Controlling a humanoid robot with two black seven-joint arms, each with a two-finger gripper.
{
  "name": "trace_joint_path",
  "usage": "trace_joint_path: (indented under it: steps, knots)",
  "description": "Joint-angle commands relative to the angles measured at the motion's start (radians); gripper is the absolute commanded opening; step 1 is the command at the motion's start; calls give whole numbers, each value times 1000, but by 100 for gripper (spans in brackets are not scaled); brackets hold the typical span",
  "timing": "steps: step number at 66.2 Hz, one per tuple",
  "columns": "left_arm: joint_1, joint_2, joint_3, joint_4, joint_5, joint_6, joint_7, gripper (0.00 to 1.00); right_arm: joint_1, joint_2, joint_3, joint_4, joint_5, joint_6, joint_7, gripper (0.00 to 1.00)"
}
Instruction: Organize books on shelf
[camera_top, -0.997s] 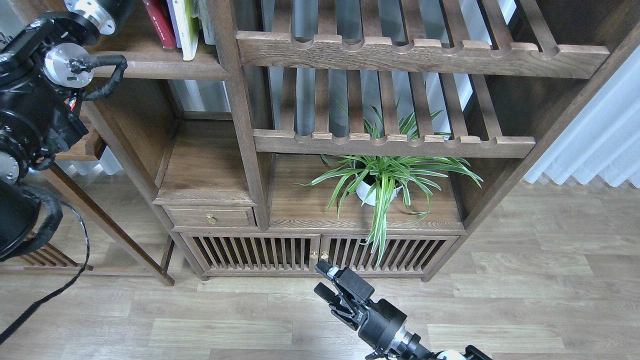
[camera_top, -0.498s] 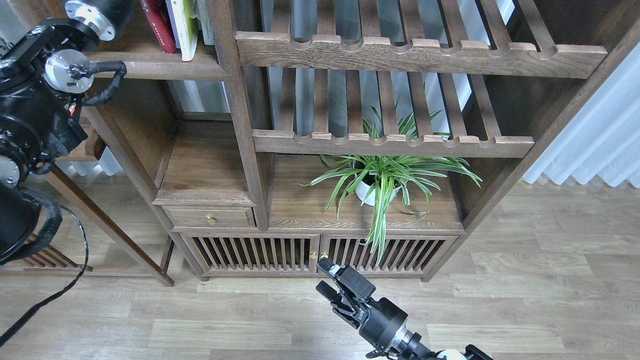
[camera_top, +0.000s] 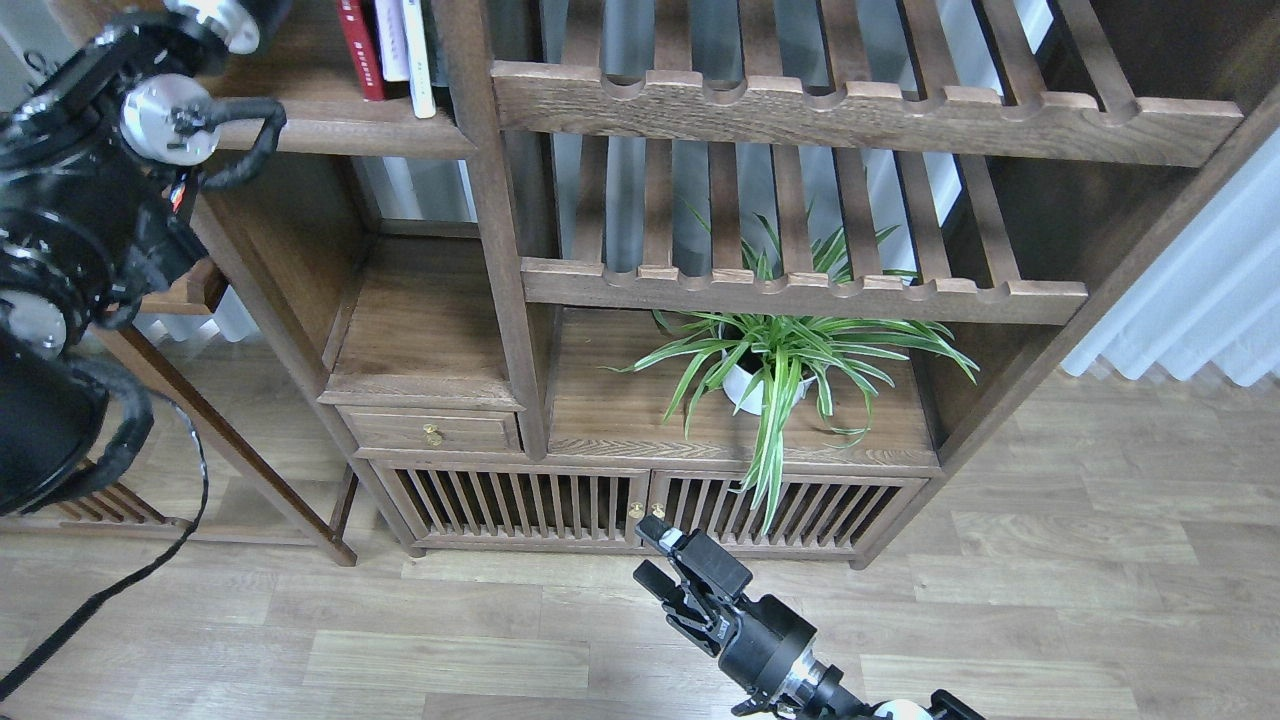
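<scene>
Three books stand upright at the top of the frame, left of centre, on the shelf (camera_top: 330, 135); from left to right I see the dark red book (camera_top: 360, 45), a pale lavender-white one (camera_top: 391, 40), and a white-spined one (camera_top: 417, 55) whose cover I cannot make out from this angle; they sit close together, spines toward me, just beside the bookcase upright (camera_top: 500, 250) on their right.

At the far left my left arm (camera_top: 90, 230) fills the edge of the frame, rising to the upper left corner where its silver joint caps show; its claw is out of the picture, so I have nothing to report on it; a black cable (camera_top: 120, 585) trails from it down across the floor (camera_top: 1050, 600) in the lower left.

Moving right, the lower left bay of the bookcase holds a bare plank above a small drawer (camera_top: 432, 432) with a brass knob; beneath run two slatted cabinet doors (camera_top: 640, 505).

In the centre and right, two slatted racks (camera_top: 800, 290) with scalloped front rails cross the bookcase; under the lower one a spider plant (camera_top: 790, 355) in a white pot sits on the cabinet top, its leaves spilling over the front edge.

At bottom centre my right claw (camera_top: 668, 565) points up toward the cabinet doors, hanging over the floor; its two black fingers are set wide apart, holding nothing; white curtains (camera_top: 1190, 310) hang at the far right.
</scene>
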Motion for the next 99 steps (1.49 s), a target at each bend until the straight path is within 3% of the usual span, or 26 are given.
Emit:
trace_joint_path:
  steps: [1, 31, 39, 51, 70, 77, 84, 89, 90, 92, 99]
  knots:
    - [-2, 17, -32, 38, -1, 1, -35, 90, -1, -1, 0, 0, 0, 0, 0, 99]
    - [39, 74, -101, -8, -53, 1, -37, 95, -1, -1, -2, 0, 0, 0, 0, 99]
    - [73, 82, -121, -42, -68, 1, -38, 96, -1, -1, -2, -1, 0, 0, -2, 99]
    - [154, 132, -193, -200, -67, 1, -32, 96, 0, -1, -2, -3, 0, 0, 0, 99]
    - [211, 152, -178, -220, -56, 1, -25, 96, 6, 17, 2, -3, 0, 0, 1, 99]
    - [225, 146, -167, -232, -57, 1, -23, 96, 31, 23, 34, 5, 8, 0, 35, 99]
    - [292, 151, -165, -347, -57, 1, -14, 96, 83, 23, 83, 5, 11, 0, 75, 99]
    - [360, 165, -167, -453, -57, 1, 18, 96, 86, 23, 89, 6, 17, 0, 89, 99]
    - [416, 187, -182, -522, -56, 1, 70, 96, 83, 23, 90, 8, 18, 0, 97, 99]
    - [443, 204, -187, -550, -57, 1, 106, 96, 80, 23, 89, 9, 18, 0, 101, 99]
    - [496, 257, -205, -631, -64, 1, 183, 96, 71, 23, 81, 17, 18, 0, 121, 99]
